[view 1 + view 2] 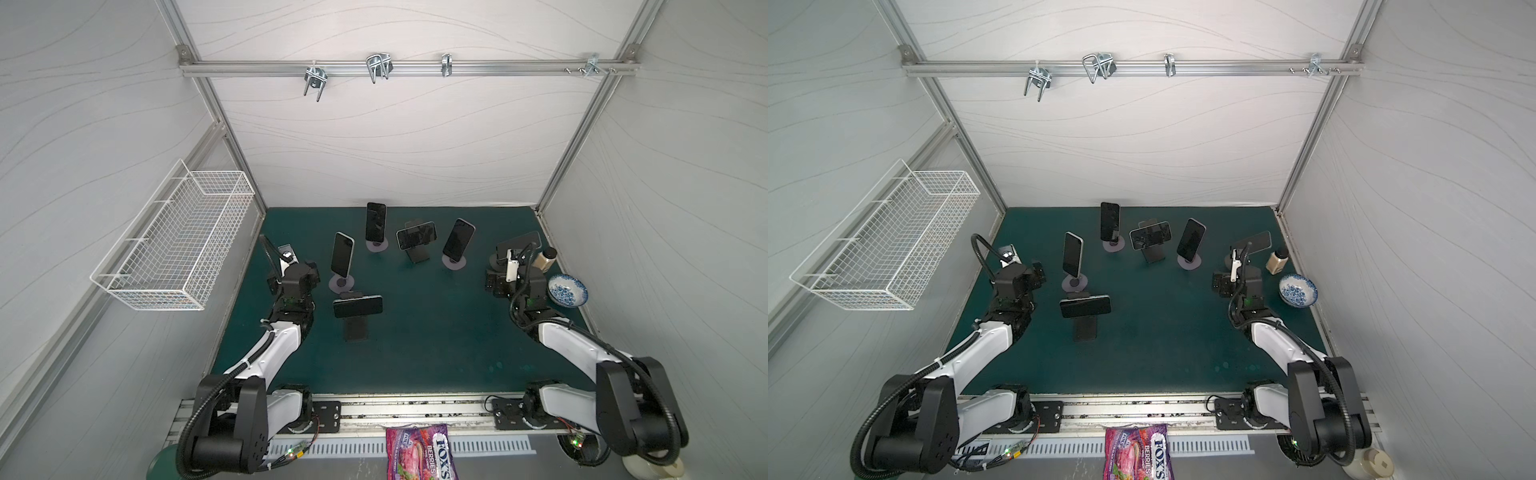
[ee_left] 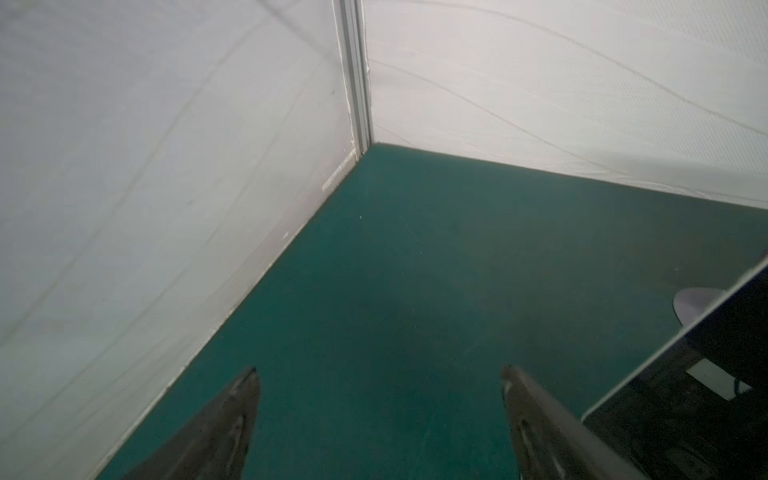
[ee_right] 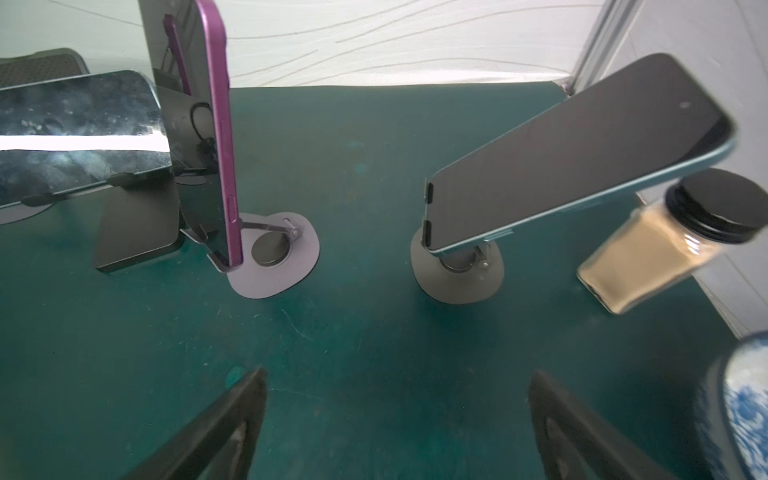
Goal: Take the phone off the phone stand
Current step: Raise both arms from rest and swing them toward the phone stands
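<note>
The step in hand is the approach. All 6 phones are on their 6 stands on the green mat (image 1: 415,353), so nothing is removed yet. Both arms are empty. The left gripper (image 2: 378,374) hangs with its jaws released over bare mat at the far left. The right gripper (image 3: 399,374) is spread just as wide above the mat at the far right and grasps nothing.

The task does not say which phone is meant. I judge the teal phone (image 3: 582,158) the likeliest, since the right gripper faces it. It lies tilted on a dark round stand (image 3: 457,278) at the far right, clear of the fingers. The left gripper has an upright phone (image 1: 342,254) just to its right, so that one is also a candidate.

The next move calls for advancing the open jaws until they straddle the phone's 2 long edges. They then close firmly and lift the phone up and off the cradle without dragging the stand. The spice jar (image 3: 648,253) stands just to the right of the teal phone and the blue-and-white bowl (image 1: 567,291) sits near, so there is little room on that side.

By count there are 6 phones and 6 stands. 4 stands have round bases and 2 have black rectangular bases, such as the near black stand (image 1: 356,328). There is also 1 spice jar, 1 bowl, 1 wire basket (image 1: 174,249) on the left wall and 1 sweet bag (image 1: 419,453) at the near edge.
</note>
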Controlling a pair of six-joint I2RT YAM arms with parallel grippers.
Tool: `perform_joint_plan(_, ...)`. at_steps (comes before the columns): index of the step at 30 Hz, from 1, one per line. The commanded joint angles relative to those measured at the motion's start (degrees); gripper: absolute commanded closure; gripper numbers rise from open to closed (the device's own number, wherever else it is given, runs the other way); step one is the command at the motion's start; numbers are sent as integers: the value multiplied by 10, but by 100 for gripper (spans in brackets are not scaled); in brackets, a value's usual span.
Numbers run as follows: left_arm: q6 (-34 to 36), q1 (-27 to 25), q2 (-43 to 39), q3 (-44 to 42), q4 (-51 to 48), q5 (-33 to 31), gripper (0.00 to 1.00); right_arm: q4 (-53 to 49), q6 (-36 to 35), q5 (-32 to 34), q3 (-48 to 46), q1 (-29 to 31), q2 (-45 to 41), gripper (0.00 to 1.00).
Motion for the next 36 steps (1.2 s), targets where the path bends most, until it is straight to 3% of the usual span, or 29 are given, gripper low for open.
perform_joint_plan(1,12,8,-30,58,-90,3,8,-120,20,25,37,15,-34,2)
perform_joint_plan(9,-46,2,-75,156,-234,78,11,-253,31,25,101,53,-117,4)
perform_joint_plan(16,18,-59,-90,229,-298,108,13,-356,63,-36,186,75,-169,9)
perform_joint_plan(22,58,-114,-120,280,-357,188,13,-410,70,-87,246,119,-190,16)
perform_joint_plan(25,83,-144,-142,296,-394,219,15,-441,80,-89,285,159,-184,21)
perform_joint_plan(29,95,-174,-183,293,-426,245,16,-500,91,-42,343,249,-151,25)
perform_joint_plan(36,101,-198,-233,260,-430,358,16,-599,103,-4,465,381,-56,28)
